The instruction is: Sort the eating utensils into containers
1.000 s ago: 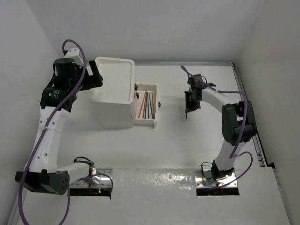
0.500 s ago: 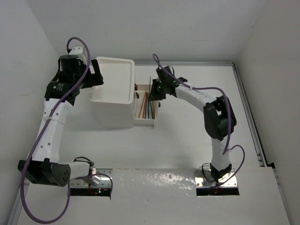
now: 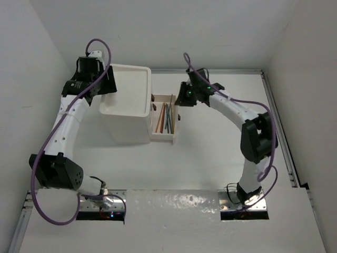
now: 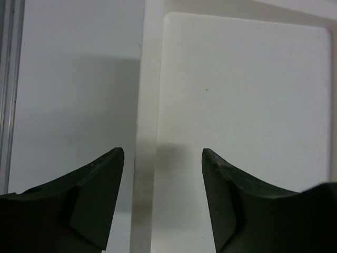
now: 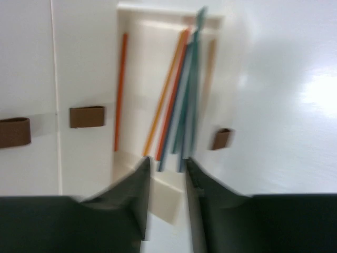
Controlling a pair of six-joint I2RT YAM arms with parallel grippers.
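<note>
Right gripper [image 5: 166, 176] now back off the open drawer [image 3: 163, 138], stick dropped in
Its jaws are narrowly apart and empty, beside the drawer; orange, teal and blue sticks [image 5: 179, 100] lie inside. Left gripper [image 4: 162, 153] gapes wide over the rim of the unit's tray top [image 4: 237, 105]

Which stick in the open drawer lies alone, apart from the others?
The orange stick at the left of the open drawer in the right wrist view. It lies alone; the other sticks, orange, teal and blue, overlap in a bundle.
</note>
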